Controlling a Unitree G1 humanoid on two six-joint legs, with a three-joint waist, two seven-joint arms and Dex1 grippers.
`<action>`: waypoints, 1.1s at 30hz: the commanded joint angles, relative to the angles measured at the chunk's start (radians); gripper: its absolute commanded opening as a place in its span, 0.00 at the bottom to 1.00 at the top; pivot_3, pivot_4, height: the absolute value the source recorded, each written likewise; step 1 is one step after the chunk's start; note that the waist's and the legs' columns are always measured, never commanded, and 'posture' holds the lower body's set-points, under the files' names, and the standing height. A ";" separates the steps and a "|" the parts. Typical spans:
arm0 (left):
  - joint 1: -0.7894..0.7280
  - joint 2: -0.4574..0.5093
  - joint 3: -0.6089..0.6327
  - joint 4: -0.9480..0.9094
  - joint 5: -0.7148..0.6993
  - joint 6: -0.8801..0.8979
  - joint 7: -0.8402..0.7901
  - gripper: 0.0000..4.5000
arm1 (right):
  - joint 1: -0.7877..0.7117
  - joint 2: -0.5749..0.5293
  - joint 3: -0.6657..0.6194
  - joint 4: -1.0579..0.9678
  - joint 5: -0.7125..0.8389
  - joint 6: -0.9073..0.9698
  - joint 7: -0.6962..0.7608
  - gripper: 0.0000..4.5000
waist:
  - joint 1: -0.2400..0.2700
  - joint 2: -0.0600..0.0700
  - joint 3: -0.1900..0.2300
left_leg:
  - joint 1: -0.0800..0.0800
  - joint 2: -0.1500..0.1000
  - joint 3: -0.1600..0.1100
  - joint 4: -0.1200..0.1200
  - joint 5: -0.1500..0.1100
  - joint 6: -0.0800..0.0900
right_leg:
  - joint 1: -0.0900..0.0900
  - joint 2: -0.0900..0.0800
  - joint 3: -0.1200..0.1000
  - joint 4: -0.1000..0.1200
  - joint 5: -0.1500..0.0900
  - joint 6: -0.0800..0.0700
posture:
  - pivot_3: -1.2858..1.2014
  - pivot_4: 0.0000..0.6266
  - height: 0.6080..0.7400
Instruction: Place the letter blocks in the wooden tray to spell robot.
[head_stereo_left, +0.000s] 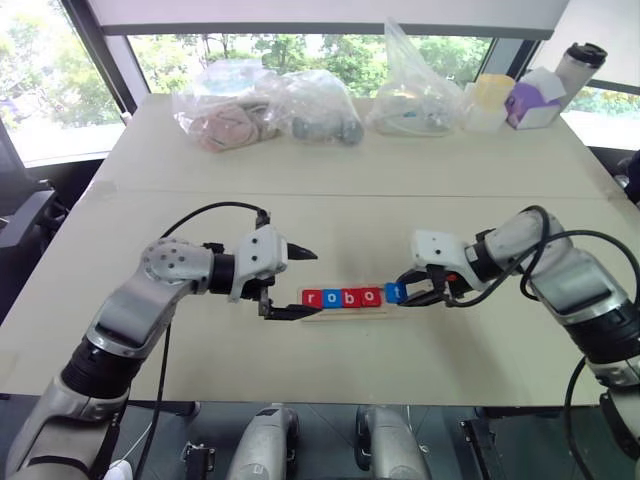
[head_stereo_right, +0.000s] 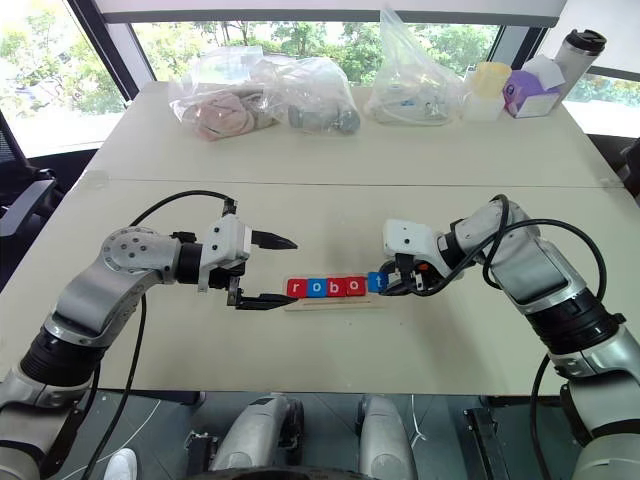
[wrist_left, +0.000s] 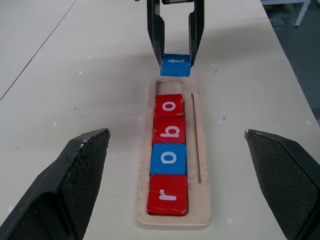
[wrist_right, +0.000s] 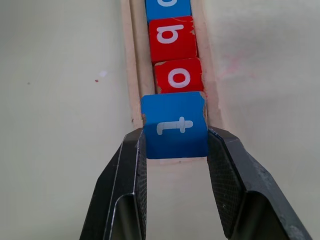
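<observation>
beige table (head_stereo_left: 350, 180), bright windows (head_stereo_left: 300, 50) behind

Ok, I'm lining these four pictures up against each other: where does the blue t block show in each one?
Left eye view: blue t block at the right end of the wooden tray, in the right gripper.
Right eye view: same place.
Left wrist view: beyond the tray's far end, between two black fingers.
Right wrist view: centre, clamped between the fingers.
Shared landmark: the red o block next to it.
</observation>
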 joint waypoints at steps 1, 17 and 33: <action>0.001 0.007 0.029 -0.040 -0.013 0.001 0.008 1.00 | -0.029 0.018 0.010 0.030 -0.024 -0.027 0.004 0.25 | 0.000 0.000 0.000 | 0.000 0.000 0.000 0.000 0.000 0.000 | 0.000 0.000 0.000 0.000 0.000 0.001 | 0.52 0.24 1.00; 0.020 0.010 0.035 -0.064 -0.021 0.014 0.024 1.00 | -0.039 0.053 0.032 0.075 -0.073 -0.069 0.018 0.25 | 0.000 0.000 0.000 | 0.000 0.000 0.000 0.000 0.000 0.000 | 0.000 0.000 0.000 0.001 0.001 0.002 | 0.52 0.24 1.00; 0.018 0.008 0.032 -0.068 -0.024 0.019 0.027 1.00 | -0.040 0.071 0.040 0.094 -0.101 -0.083 0.021 0.25 | -0.001 0.000 0.000 | 0.000 0.000 0.000 0.000 0.001 -0.001 | 0.000 0.000 0.000 0.001 0.001 0.003 | 0.52 0.24 1.00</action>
